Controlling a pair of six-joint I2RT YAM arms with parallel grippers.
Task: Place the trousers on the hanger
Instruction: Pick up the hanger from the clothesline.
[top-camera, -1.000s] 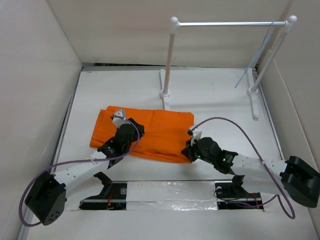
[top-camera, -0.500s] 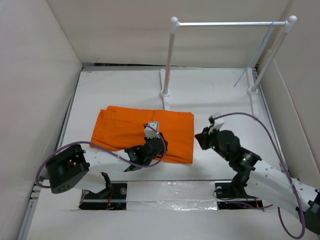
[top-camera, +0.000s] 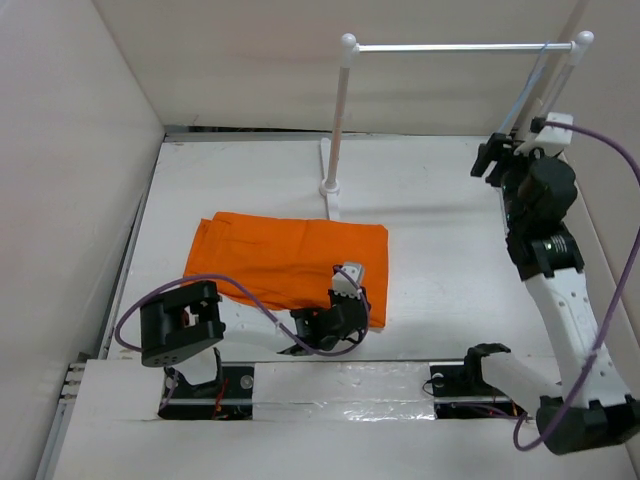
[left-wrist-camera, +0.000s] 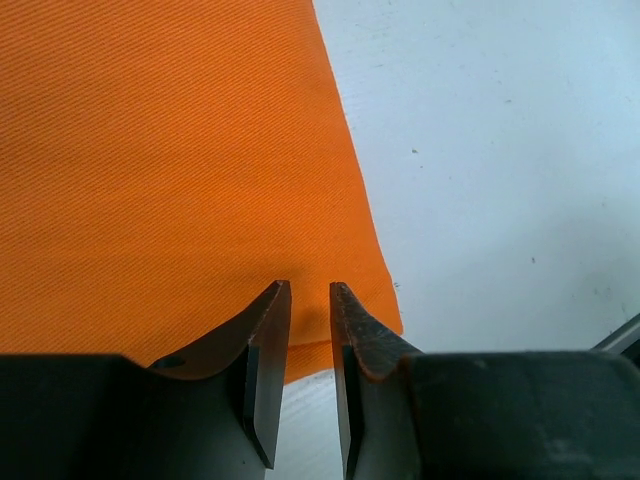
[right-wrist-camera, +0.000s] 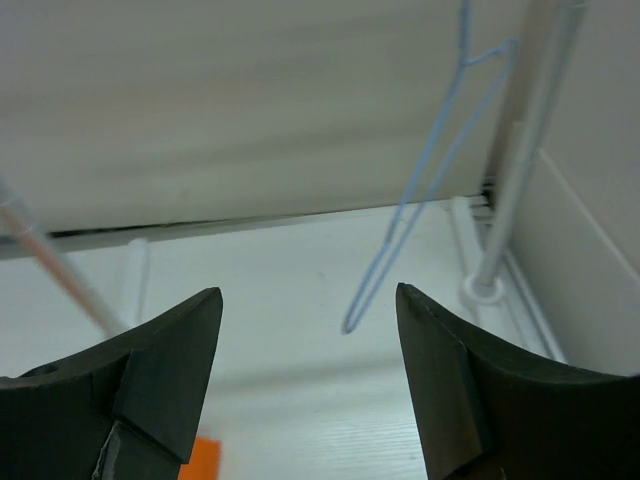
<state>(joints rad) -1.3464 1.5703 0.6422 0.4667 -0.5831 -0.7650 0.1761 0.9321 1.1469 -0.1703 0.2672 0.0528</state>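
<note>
The orange trousers lie folded flat on the table, left of the middle. My left gripper is low over their near right corner. In the left wrist view the left gripper has its jaws a narrow gap apart, and the trousers edge shows behind them with nothing pinched. The pale blue hanger hangs from the right end of the rack's bar. My right gripper is raised just in front of it. In the right wrist view the right gripper is wide open, with the hanger beyond its fingers, untouched.
The white rack stands at the back: left post, silver crossbar, and right post close to the right wall. Box walls close in on the left, back and right. A purple cable loops over the trousers' near edge.
My left gripper slid right along the trousers' near edge to their right corner and narrowed. My right arm left the trousers, rose to the rack's right end and opened wide.
</note>
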